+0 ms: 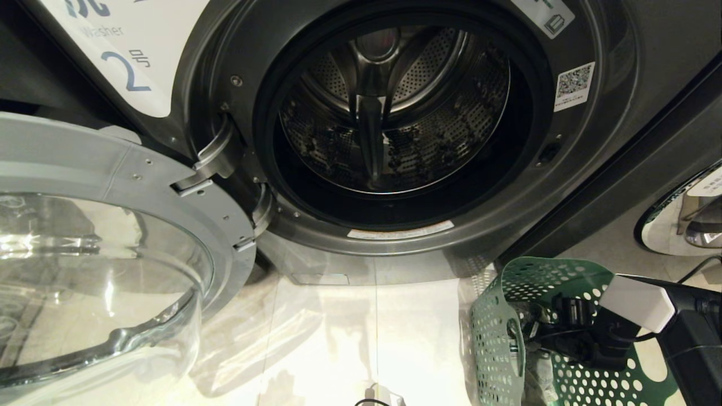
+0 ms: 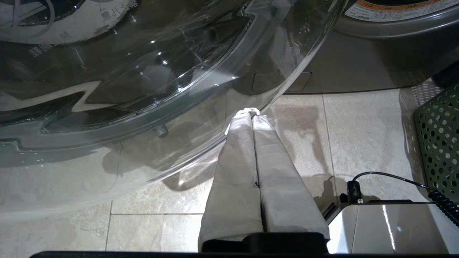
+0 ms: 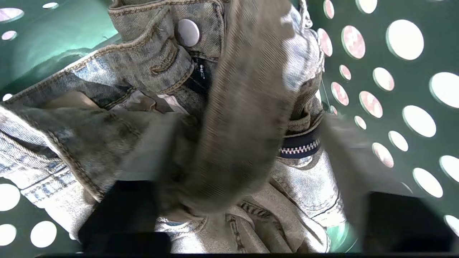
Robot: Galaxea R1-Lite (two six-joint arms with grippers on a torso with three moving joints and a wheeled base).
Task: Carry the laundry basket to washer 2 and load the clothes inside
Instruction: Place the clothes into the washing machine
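Washer 2 [image 1: 130, 62] stands with its drum [image 1: 389, 113] open and nothing in it. Its glass door [image 1: 113, 225] is swung out to the left. The green perforated laundry basket [image 1: 496, 338] sits on the floor at the lower right. My right gripper [image 1: 533, 332] reaches down into it. Faded denim jeans [image 3: 107, 143] lie in the basket [image 3: 394, 53], and my right gripper [image 3: 247, 122] is open with a raised fold of the denim between its blurred fingers. My left gripper [image 2: 251, 113] is shut and holds nothing, its cloth-covered fingers pointing at the floor beside the glass door [image 2: 143, 71].
The open door takes up the left side at low height. Another machine's round door [image 1: 682, 214] shows at the right edge. My base [image 2: 380, 225] and a black cable [image 2: 394, 177] lie near the basket [image 2: 439, 139]. Pale tiled floor [image 1: 350, 338] runs before the washer.
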